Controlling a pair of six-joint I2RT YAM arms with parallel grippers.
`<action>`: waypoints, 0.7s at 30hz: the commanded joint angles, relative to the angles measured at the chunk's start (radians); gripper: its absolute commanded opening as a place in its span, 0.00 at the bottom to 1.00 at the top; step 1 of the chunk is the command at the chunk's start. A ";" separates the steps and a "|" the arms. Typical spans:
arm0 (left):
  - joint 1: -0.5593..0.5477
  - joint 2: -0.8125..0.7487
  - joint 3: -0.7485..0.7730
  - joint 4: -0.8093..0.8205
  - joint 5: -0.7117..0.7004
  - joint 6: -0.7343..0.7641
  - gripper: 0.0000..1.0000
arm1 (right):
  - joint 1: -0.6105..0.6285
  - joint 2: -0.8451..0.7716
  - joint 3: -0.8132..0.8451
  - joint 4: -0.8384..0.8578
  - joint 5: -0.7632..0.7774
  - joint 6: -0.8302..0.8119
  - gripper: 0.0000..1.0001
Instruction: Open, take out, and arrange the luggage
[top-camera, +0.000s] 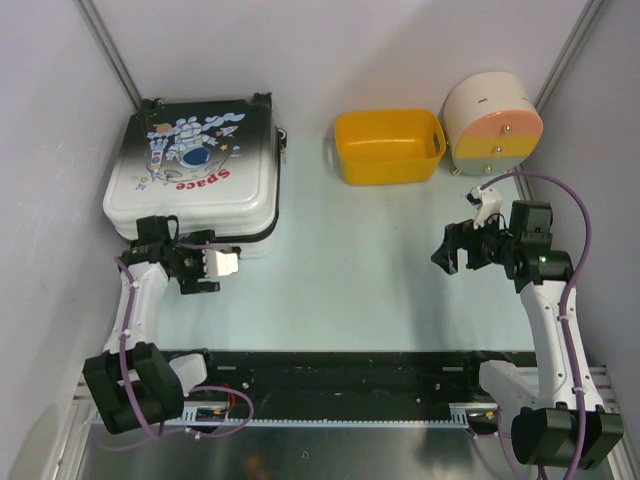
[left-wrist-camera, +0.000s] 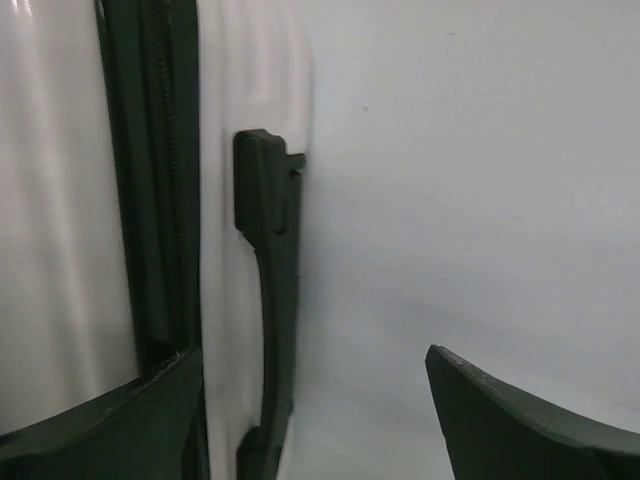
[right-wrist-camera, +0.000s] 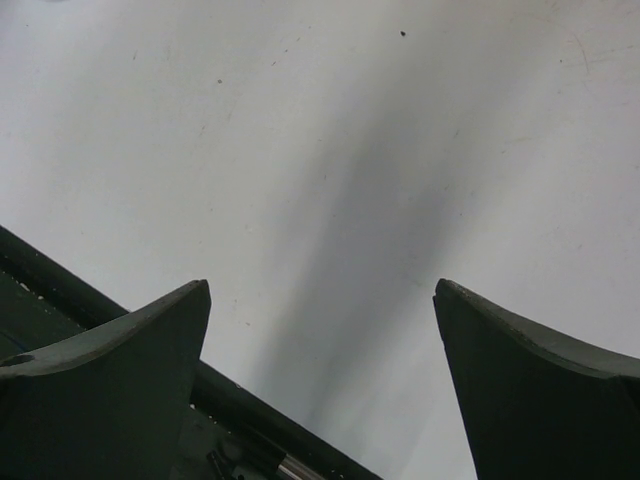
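The luggage (top-camera: 195, 165) lies shut in the far-left corner of the tabletop (top-camera: 330, 260), and my left fingers (left-wrist-camera: 110, 420) stand wide apart and empty at its near edge, by the zip seam (left-wrist-camera: 165, 180) and side handle (left-wrist-camera: 270, 300); I reckon a nudge here would shove the shell toward the back wall rather than open it. The middle of the tabletop gives room for the lid to swing, though the yellow basket (top-camera: 390, 145) crowds the far edge. My right fingers (right-wrist-camera: 110, 380), wide and empty, hover near the right edge, short of the drawer box (top-camera: 492, 125)
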 joint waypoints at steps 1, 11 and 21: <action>0.010 0.013 -0.051 0.191 0.079 0.120 0.97 | 0.007 0.012 0.023 0.019 -0.023 -0.014 1.00; 0.010 0.166 -0.049 0.239 0.079 0.159 0.79 | 0.017 0.055 0.024 0.034 -0.017 -0.016 1.00; 0.000 0.281 -0.056 0.269 0.032 0.164 0.62 | 0.022 0.078 0.023 0.042 -0.003 -0.023 1.00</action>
